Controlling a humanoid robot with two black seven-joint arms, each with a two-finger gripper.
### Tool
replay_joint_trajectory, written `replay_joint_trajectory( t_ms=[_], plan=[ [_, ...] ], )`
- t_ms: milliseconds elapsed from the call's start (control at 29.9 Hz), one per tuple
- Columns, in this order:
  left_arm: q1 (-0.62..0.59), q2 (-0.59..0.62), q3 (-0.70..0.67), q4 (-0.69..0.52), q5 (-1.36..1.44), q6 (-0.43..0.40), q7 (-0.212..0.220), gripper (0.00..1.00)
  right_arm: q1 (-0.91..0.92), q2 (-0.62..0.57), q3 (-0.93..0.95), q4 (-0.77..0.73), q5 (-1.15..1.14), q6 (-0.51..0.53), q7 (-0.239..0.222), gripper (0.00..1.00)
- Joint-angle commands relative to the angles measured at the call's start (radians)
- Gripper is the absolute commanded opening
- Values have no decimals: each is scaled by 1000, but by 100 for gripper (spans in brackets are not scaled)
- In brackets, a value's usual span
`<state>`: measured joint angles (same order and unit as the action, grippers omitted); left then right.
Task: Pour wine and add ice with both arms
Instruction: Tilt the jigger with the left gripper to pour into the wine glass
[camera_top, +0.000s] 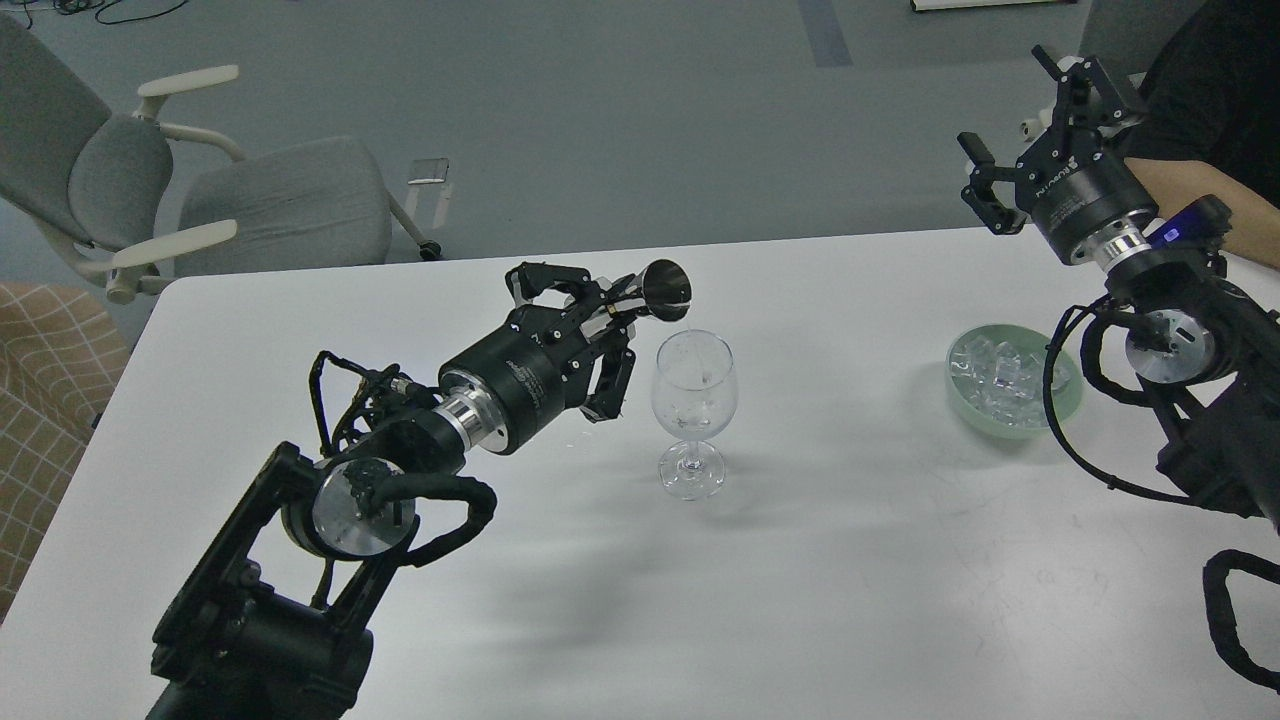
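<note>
My left gripper (615, 305) is shut on a small metal measuring cup (665, 290), tipped on its side with its mouth just above the left rim of the clear stemmed glass (692, 400). A thin clear stream of wine (690, 333) seems to fall from the cup into the glass. The glass stands upright at the table's middle. Clear ice cubes (1000, 375) lie heaped in a pale green bowl (962, 400) at the right. My right gripper (1040, 115) is open and empty, raised above and behind the bowl.
The white table (800, 560) spreads below both arms. A grey office chair (200, 200) stands beyond the table's far left corner. A person's bare forearm (1215, 205) and dark torso are at the far right, close behind my right arm.
</note>
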<state>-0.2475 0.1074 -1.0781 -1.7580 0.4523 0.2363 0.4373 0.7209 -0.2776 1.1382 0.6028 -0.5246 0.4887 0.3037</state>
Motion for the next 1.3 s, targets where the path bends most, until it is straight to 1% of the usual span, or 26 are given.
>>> replay_joint_trajectory(
  t_ms=[0,535,969,1270],
  plan=[
    [-1,0,14,0,55,0,0,0,0,1,0,0,0,0,0,100],
    [-29,-3,37,0,177,-2,-2,0,-1,1,0,0,0,0,0,100],
    [-49,8,41,-1,261,-22,-11,0,-1,1,0,0,0,0,0,100],
    [-49,9,43,-3,345,-78,-14,0,-1,1,0,0,0,0,0,100]
  ],
)
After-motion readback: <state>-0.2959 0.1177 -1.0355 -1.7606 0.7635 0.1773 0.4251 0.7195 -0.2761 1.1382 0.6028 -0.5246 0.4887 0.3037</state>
